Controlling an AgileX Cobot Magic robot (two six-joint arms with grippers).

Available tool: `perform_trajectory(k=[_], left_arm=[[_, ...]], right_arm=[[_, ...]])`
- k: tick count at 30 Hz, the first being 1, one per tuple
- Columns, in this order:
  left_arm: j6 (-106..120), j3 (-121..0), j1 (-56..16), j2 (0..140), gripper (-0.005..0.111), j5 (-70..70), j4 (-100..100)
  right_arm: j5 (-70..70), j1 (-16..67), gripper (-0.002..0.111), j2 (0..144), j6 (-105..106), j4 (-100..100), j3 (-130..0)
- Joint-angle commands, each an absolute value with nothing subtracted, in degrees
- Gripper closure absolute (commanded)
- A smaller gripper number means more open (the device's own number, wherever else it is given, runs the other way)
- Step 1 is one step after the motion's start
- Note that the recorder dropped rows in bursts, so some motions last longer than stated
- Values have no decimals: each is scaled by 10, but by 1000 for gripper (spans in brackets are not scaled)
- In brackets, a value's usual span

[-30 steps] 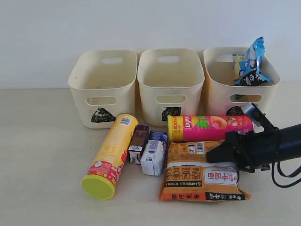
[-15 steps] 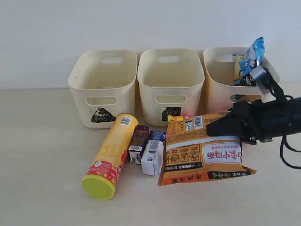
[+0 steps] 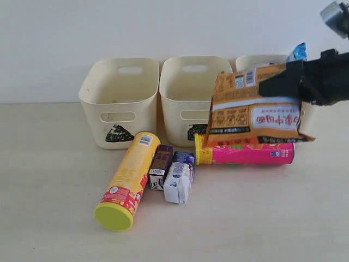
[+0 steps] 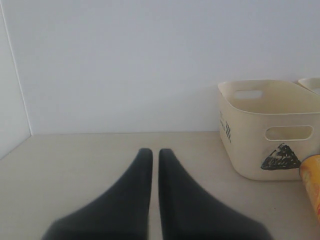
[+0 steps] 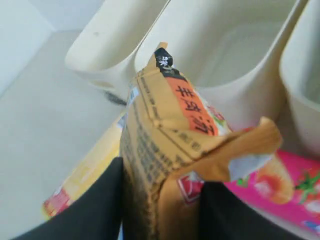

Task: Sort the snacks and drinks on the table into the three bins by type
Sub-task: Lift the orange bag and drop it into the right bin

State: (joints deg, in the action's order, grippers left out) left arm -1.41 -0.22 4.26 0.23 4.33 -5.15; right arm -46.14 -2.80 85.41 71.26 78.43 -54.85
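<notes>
My left tool [image 4: 152,152] sits high over bare desk [image 3: 49,218]. Its jaws are drawn together to a thin slit with nothing between them.

In the exterior view I take 12 o'clock as the far side. Nearest lies the yellow canister [image 3: 130,177], on its side. Its long axis runs 7 to 1 o'clock, with the yellow lid at the 7 end. Just beside it at 3 o'clock, two cartons lie in a tight cluster. The white-grey carton [image 3: 178,183] is nearest, the dark purple-brown carton [image 3: 161,165] is at its 10 o'clock, and the white-grey carton's far end is blue-purple. Farther back the magenta canister [image 3: 251,154] also lies flat, axis 9 to 3 o'clock, with its lid at the 9 end close to the white-grey carton. That makes two canisters and two cartons on the desk.

Above the magenta canister my right tool [image 5: 160,175] is clamped on the orange-brown bag [image 3: 253,112], pinching its upper edge near the 3 o'clock end. The bag hangs clear of the desk with its broad face to the exterior camera. Its long axis runs roughly 9 to 3 o'clock, the 3 end a little higher.

Three bins stand in a row at 12 o'clock. The left bin [image 3: 119,82] shows a black triangle. The middle bin [image 3: 188,82] has its 3 o'clock corner and part of its mark covered by the held bag. The right bin [image 3: 256,60] is almost wholly hidden behind that bag. Only the tip of the blue-white-black bag [image 3: 298,52] shows above it, so there are two bags in all.
</notes>
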Motion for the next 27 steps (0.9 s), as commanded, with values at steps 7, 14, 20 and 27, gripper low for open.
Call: perform_trajectory(k=[7,14,20,27], left_arm=[[-14,0,40,0,103,39,-54],[-14,0,40,0,103,39,-54],[-14,0,40,0,103,39,-54],[-14,0,40,0,103,39,-54]], right_arm=[[-145,-28,100,800,735,858,-566],[-108,-28,100,826,742,864,-617],[-101,-28,100,874,742,867,-654],[-103,-28,100,952,740,867,-705]])
